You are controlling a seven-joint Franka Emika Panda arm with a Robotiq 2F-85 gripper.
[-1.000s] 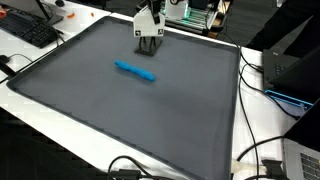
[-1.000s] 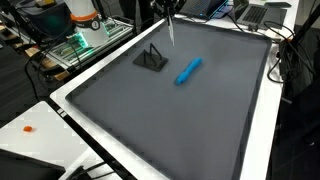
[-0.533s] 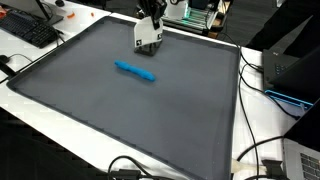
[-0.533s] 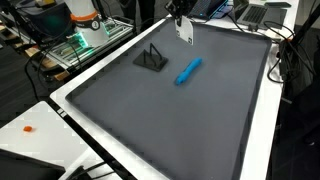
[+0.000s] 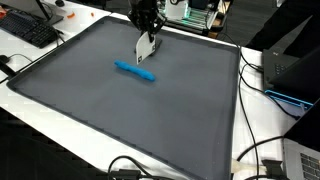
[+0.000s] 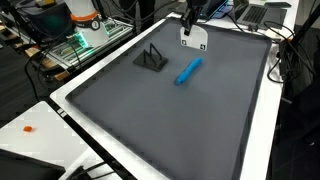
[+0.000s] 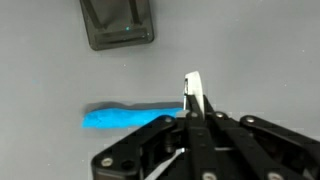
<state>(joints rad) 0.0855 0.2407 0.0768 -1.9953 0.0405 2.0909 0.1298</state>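
My gripper (image 5: 147, 32) is shut on a thin white flat piece (image 5: 146, 48) and holds it above the grey mat (image 5: 120, 110). In the wrist view the piece (image 7: 193, 90) stands edge-on between my closed fingers (image 7: 196, 118). A blue elongated object (image 5: 134, 71) lies on the mat just below and in front of the piece, and it also shows in an exterior view (image 6: 188, 71) and the wrist view (image 7: 128, 118). A small black stand (image 6: 152, 59) sits on the mat to one side of the gripper (image 6: 189, 22), apart from it, and shows at the top of the wrist view (image 7: 117, 22).
The mat has a dark raised border (image 6: 100, 135). A keyboard (image 5: 28, 30), cables (image 5: 255, 150) and electronics (image 6: 85, 35) lie around the table's edges. A laptop (image 5: 290, 75) stands beside the mat.
My gripper has carried the white piece away from above the black stand toward the blue object, and the piece has turned from edge-on to face-on in an exterior view.
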